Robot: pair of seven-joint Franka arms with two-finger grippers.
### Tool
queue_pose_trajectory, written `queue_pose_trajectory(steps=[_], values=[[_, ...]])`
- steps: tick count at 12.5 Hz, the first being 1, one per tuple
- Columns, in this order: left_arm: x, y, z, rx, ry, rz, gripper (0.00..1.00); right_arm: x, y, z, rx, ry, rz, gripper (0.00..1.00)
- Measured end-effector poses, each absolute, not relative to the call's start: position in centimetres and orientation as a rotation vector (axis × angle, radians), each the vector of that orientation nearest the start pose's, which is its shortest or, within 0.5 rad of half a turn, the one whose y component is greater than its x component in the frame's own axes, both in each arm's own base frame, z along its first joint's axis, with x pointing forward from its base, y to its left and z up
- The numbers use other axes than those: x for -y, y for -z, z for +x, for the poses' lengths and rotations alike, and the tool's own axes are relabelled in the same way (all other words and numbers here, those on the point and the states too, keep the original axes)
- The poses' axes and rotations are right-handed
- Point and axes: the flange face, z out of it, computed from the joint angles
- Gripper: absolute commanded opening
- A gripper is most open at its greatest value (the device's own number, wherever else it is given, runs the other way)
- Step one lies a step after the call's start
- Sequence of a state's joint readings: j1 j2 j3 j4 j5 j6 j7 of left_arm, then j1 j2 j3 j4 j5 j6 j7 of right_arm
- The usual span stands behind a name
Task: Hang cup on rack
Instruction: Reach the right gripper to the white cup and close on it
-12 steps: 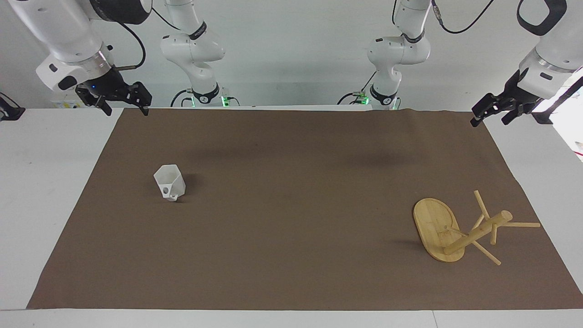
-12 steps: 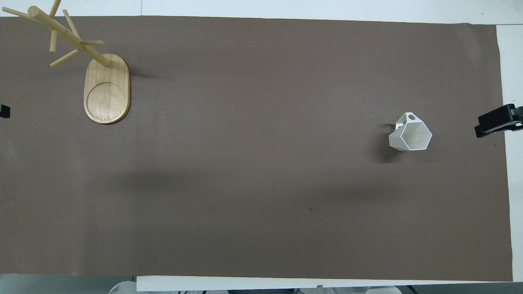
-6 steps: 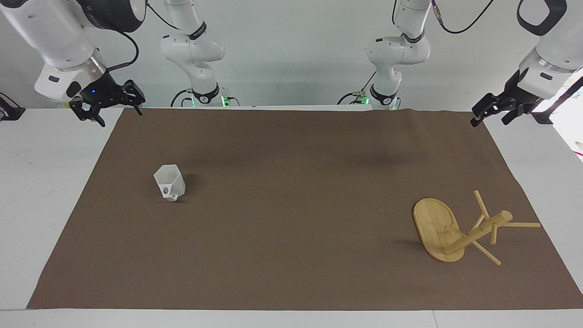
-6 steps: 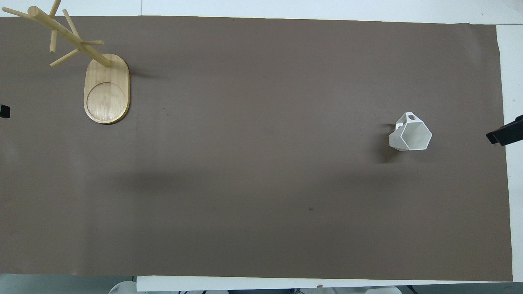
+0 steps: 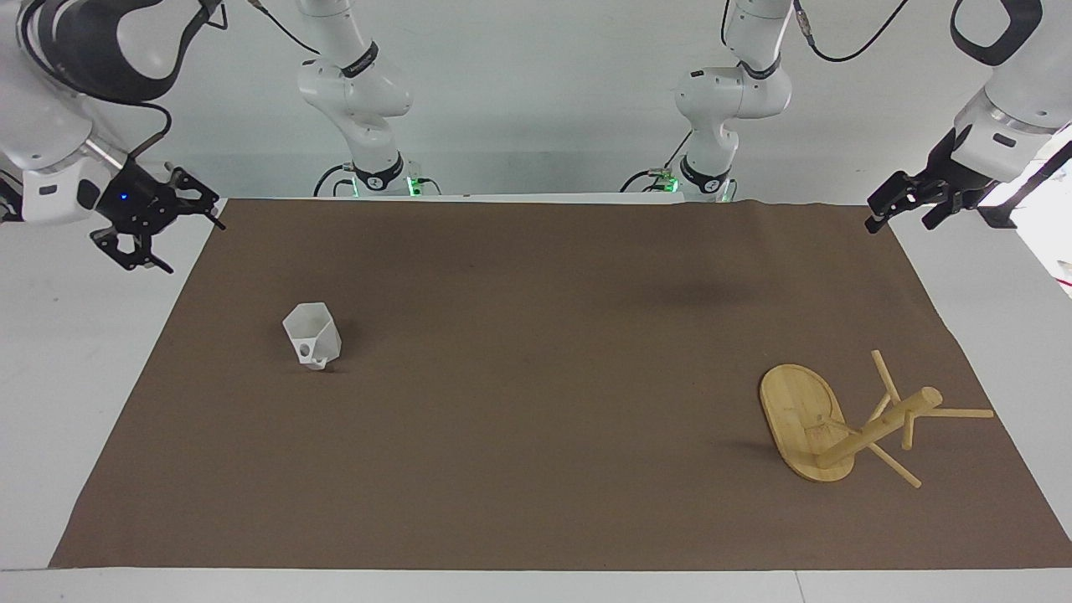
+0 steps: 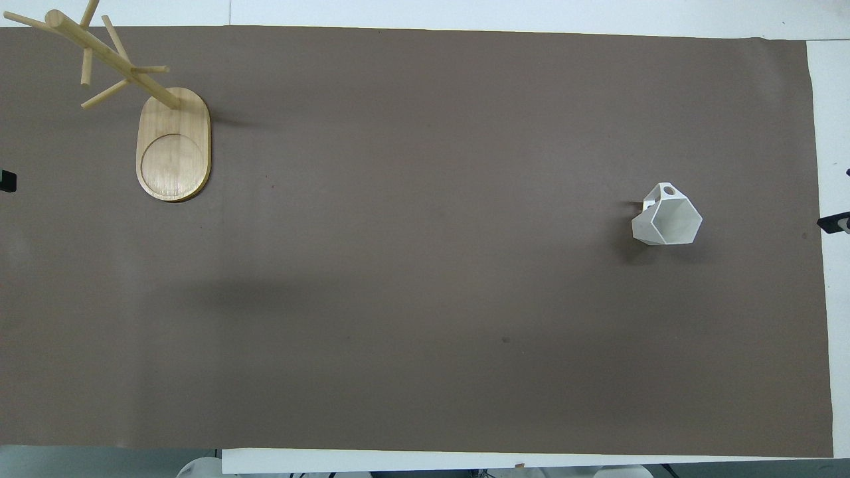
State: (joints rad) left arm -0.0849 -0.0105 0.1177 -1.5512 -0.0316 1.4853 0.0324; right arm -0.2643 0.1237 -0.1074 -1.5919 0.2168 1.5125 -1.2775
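The right gripper [image 5: 159, 230] hung with its fingers spread wide over the bare table edge at the right arm's end, and the left gripper [image 5: 909, 201] waited, jaws apart, over the mat's corner at the left arm's end. The cup [image 5: 312, 335] stood upright on the brown mat [image 5: 536, 402], untouched, toward the right arm's end. Farther from the robots, well apart at the left arm's end, the rack [image 5: 837, 423] stood on its oval base, so carrying the cup across probably lay ahead.
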Motion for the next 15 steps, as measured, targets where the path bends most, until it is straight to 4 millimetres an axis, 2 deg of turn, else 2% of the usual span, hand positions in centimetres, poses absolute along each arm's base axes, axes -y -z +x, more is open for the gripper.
queue_pose_trajectory(steps=[2,3,5,7,8,11,13,14,15], values=[[-1.5,-63.2,54.2,-0.002,-0.086,-3.175,1.00,20.6,-51.2,55.3,1.333,0.087,-2.435,1.00],[-1.5,-63.2,54.2,-0.002,-0.086,-3.175,1.00,22.2,-48.9,55.4,1.390,0.143,-2.341,1.00],[-1.5,-63.2,54.2,-0.002,-0.086,-3.175,1.00,25.5,-43.8,55.0,1.460,0.294,-2.137,1.00],[-1.5,-63.2,54.2,-0.002,-0.086,-3.175,1.00,29.0,-38.2,53.7,1.436,0.479,-1.951,1.00],[-1.5,-63.2,54.2,-0.002,-0.086,-3.175,1.00,29.7,-35.8,53.1,1.412,0.579,-1.860,1.00],[-1.5,-63.2,54.2,-0.002,-0.086,-3.175,1.00,28.4,-28.5,52.8,1.322,0.807,-1.615,1.00],[-1.5,-63.2,54.2,-0.002,-0.086,-3.175,1.00,27.2,-22.8,53.0,1.271,0.942,-1.492,1.00],[-1.5,-63.2,54.2,-0.002,-0.086,-3.175,1.00,26.7,-21.1,53.1,1.266,0.983,-1.456,1.00],[-1.5,-63.2,54.2,-0.002,-0.086,-3.175,1.00,26.1,-20.1,53.4,1.274,1.018,-1.423,1.00]])
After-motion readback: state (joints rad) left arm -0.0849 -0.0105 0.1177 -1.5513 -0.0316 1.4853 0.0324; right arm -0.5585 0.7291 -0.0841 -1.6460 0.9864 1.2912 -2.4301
